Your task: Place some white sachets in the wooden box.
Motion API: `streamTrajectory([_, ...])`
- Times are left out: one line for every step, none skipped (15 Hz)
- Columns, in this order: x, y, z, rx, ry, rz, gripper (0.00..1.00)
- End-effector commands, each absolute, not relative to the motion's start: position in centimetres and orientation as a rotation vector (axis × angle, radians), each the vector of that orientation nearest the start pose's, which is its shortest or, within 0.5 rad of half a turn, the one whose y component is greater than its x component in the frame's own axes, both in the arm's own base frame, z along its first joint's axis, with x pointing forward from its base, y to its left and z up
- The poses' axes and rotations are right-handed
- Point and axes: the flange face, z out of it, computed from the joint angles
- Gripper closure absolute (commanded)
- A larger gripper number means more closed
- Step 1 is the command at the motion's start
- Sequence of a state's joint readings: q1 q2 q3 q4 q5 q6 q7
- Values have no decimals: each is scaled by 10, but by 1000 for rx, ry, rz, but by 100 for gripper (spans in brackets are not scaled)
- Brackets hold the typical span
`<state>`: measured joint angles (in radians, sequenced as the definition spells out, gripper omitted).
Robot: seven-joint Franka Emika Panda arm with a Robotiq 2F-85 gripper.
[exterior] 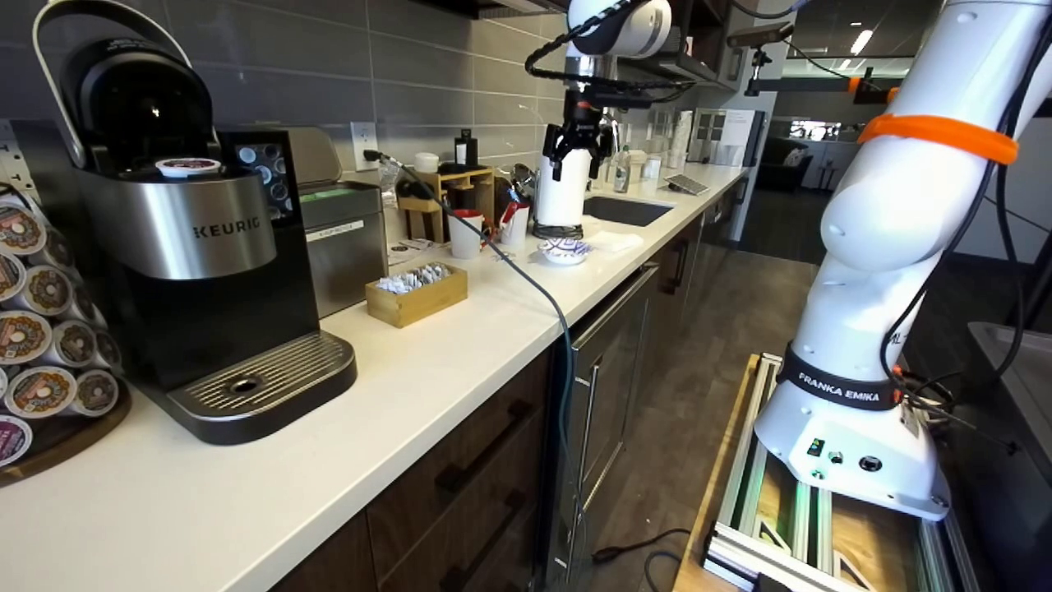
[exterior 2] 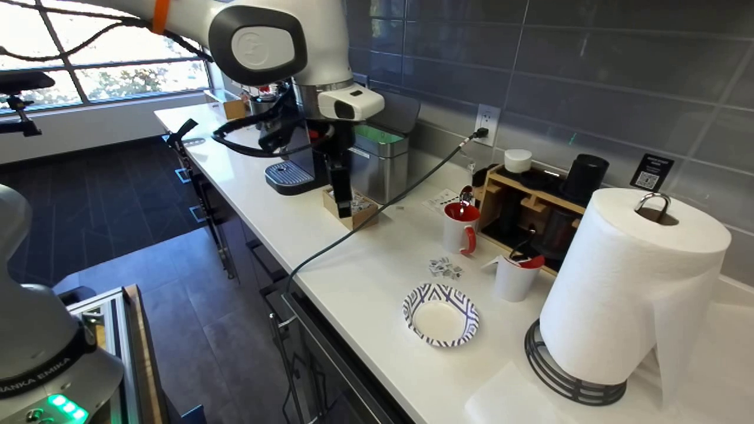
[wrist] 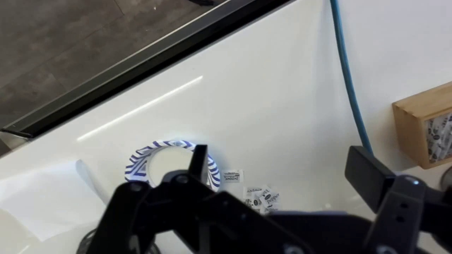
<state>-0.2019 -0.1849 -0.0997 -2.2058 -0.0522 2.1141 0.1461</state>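
Observation:
White sachets (exterior 2: 445, 268) lie in a loose pile on the counter in an exterior view. In the wrist view the pile (wrist: 263, 199) is partly hidden by the gripper, and a single sachet (wrist: 232, 176) lies apart beside the bowl. The wooden box (exterior: 423, 298) stands by the coffee machine and holds many sachets (exterior: 415, 278). The box also shows in an exterior view (exterior 2: 370, 219), partly covered by a finger, and at the right edge of the wrist view (wrist: 409, 132). My gripper (wrist: 279, 165) is open, with nothing between its fingers, above the counter. It also shows in both exterior views (exterior: 574, 164) (exterior 2: 340, 197).
A patterned bowl (exterior 2: 440, 315) sits near the pile. A cable (exterior 2: 389, 203) crosses the counter between pile and box. Mugs (exterior 2: 459, 227), a wooden rack (exterior 2: 533, 206) and a paper towel roll (exterior 2: 642, 288) stand nearby. The coffee machine (exterior: 193, 222) and a steel bin (exterior: 345, 238) flank the box.

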Motion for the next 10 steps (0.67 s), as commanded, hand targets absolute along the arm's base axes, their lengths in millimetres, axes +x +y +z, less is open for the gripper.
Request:
streamTrajectory([484, -164, 468, -3073, 608, -148, 0])
streamTrajectory([488, -173, 469, -3052, 567, -157, 0])
streamTrajectory([490, -179, 468, -3044, 549, -161, 0])
streamTrajectory([492, -182, 468, -3040, 540, -162, 0])
streamTrajectory([494, -181, 468, -3040, 535, -162, 0])
streamTrajectory([495, -179, 468, -3041, 530, -162, 0])
streamTrajectory([496, -178, 468, -3041, 526, -163, 0])
streamTrajectory([496, -177, 468, -3041, 523, -164, 0])
streamTrajectory([496, -177, 468, -3041, 522, -164, 0])
streamTrajectory([496, -177, 468, -3041, 522, -164, 0])
